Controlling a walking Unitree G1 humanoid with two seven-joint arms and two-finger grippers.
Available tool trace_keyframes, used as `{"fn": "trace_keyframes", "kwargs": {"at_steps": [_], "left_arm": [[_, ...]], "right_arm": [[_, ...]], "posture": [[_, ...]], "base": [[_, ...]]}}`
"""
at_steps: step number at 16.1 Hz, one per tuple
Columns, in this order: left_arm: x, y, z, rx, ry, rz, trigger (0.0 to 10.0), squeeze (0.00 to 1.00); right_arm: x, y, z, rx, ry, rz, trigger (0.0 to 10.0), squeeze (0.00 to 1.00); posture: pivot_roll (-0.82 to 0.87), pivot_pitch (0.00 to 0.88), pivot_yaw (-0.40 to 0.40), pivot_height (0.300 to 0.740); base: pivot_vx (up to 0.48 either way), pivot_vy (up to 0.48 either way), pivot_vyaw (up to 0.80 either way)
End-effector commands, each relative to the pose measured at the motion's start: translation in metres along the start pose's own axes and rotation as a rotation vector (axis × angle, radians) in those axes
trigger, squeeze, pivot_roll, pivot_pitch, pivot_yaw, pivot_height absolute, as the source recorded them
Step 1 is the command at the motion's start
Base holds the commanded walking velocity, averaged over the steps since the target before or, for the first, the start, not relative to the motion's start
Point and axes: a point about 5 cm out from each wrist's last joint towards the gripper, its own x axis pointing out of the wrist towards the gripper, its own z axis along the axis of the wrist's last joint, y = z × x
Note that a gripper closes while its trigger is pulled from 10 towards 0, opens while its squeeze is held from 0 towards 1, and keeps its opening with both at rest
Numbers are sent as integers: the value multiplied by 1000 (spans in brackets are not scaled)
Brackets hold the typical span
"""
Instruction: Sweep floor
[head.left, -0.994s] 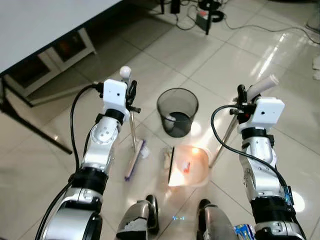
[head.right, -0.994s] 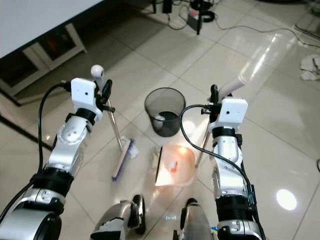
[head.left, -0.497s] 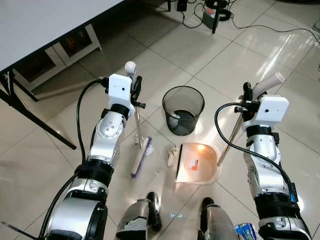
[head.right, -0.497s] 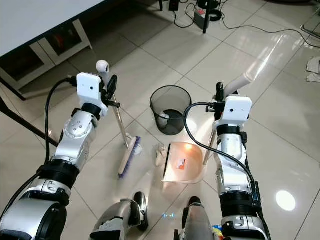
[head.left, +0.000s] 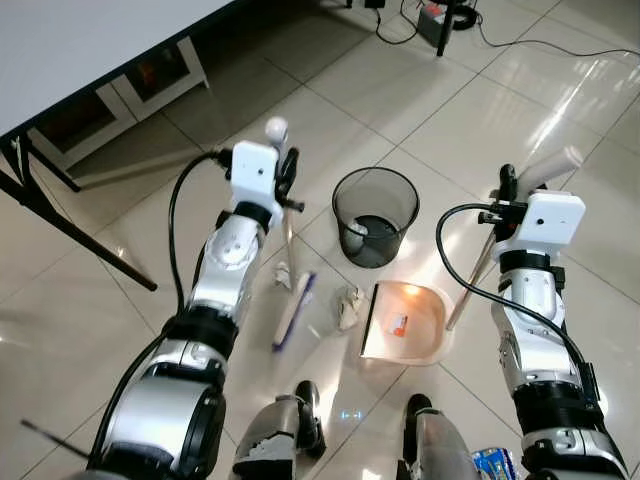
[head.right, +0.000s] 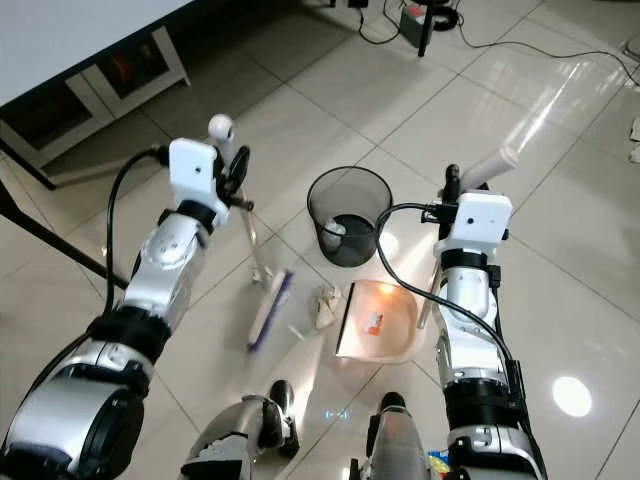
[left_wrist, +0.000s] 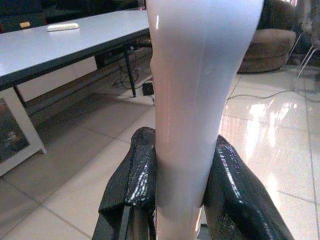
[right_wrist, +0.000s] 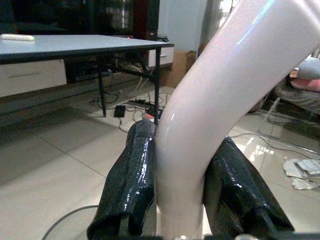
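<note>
The crumpled paper scrap (head.left: 347, 305) lies on the tiled floor (head.left: 420, 110) just beside the open lip of the dustpan (head.left: 405, 322), between that lip and the broom head (head.left: 292, 311); a second smaller scrap (head.left: 283, 275) sits on the far side of the broom pole, and a small red-and-white bit (head.left: 398, 323) already rests inside the pan. Over the last second the broom head has got no nearer the pan and the paper now lies a little farther from the lip, while the pan has settled flatter on the tiles, so the sweep does not look to be closing the gap, with the main scrap not yet over the lip. The left gripper (left_wrist: 175, 185) is clenched on the broom's pale handle (left_wrist: 200, 85), both black fingers (left_wrist: 132, 180) pressed against its sides, and the head rests on the floor well below them. The right gripper (right_wrist: 177, 192) is clamped the same way round the curved white dustpan handle (right_wrist: 215, 100), the pan lying below and inward of its fingers (right_wrist: 235, 190). Beyond both tools stands the black mesh bin (head.left: 375, 215), near the pan's far edge, likely where the load goes. I judge one more short stroke toward the pan is needed, and the stray scrap behind the pole would need a separate pass. A grey table (head.left: 90, 40) borders the floor beyond the left arm.
</note>
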Motion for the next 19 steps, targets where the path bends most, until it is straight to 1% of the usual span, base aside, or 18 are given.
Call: {"fn": "trace_keyframes", "kwargs": {"at_steps": [1, 3, 5, 7, 9, 10, 11, 12, 14, 15, 16, 17, 18, 19], "left_arm": [[3, -1, 4, -13, -28, -5, 10000, 0], [8, -10, 9, -24, -56, -23, 10000, 0], [11, -16, 10, -29, -62, -38, 10000, 0], [14, -26, 9, -44, -45, -65, 10000, 0], [18, -38, 8, -48, -24, -84, 10000, 0], [19, -41, 8, -52, -18, -88, 10000, 0], [21, -47, 8, -61, -8, -97, 10000, 0], [21, -49, 8, -65, -5, -99, 10000, 0], [23, -54, 8, -89, 1, -95, 10000, 0], [26, -60, 12, -134, -5, -90, 10000, 0], [29, -64, 16, -172, -14, -89, 10000, 0], [31, -72, 22, -226, -34, -110, 10000, 0], [32, -76, 24, -249, -44, -125, 10000, 0], [34, -86, 30, -307, -66, -162, 10000, 0]], "right_arm": [[0, -2, 2, -13, -29, -18, 10000, 0], [-1, -3, -1, -34, -22, -26, 10000, 0], [-1, -3, -2, -42, -20, -31, 10000, 0], [-1, 0, -4, -63, -20, -27, 10000, 0], [1, 3, -8, -81, -13, -51, 10000, 0], [1, 4, -9, -80, -8, -58, 10000, 0], [-1, 9, -13, -74, 6, -61, 10000, 0], [-2, 10, -14, -72, 10, -63, 10000, 0], [-4, 18, -16, -53, 19, -60, 10000, 0], [-7, 27, -18, -43, 26, -46, 10000, 0], [-8, 32, -20, -37, 33, -36, 10000, 0], [-10, 35, -21, -33, 41, -30, 10000, 0], [-10, 36, -22, -31, 45, -28, 10000, 0], [-12, 38, -23, -25, 53, -25, 10000, 0]], "posture": [[58, 315, 134, 740], [52, 330, 145, 740], [51, 339, 152, 740], [56, 350, 161, 740], [60, 365, 173, 740], [60, 365, 173, 740], [68, 368, 180, 740], [68, 368, 180, 740], [69, 370, 183, 740], [70, 373, 184, 740], [72, 376, 182, 740], [75, 374, 180, 740], [76, 372, 180, 740], [76, 372, 180, 740]], "base": [[0, 0, 0], [0, 0, 0], [0, 0, 0], [0, 0, 0], [0, 0, 0], [0, 0, 0], [0, 0, 0], [0, 0, 0], [0, 0, 0], [0, 0, 0], [0, 0, 0], [0, 0, 0], [0, 0, 0], [0, 0, 0]]}}
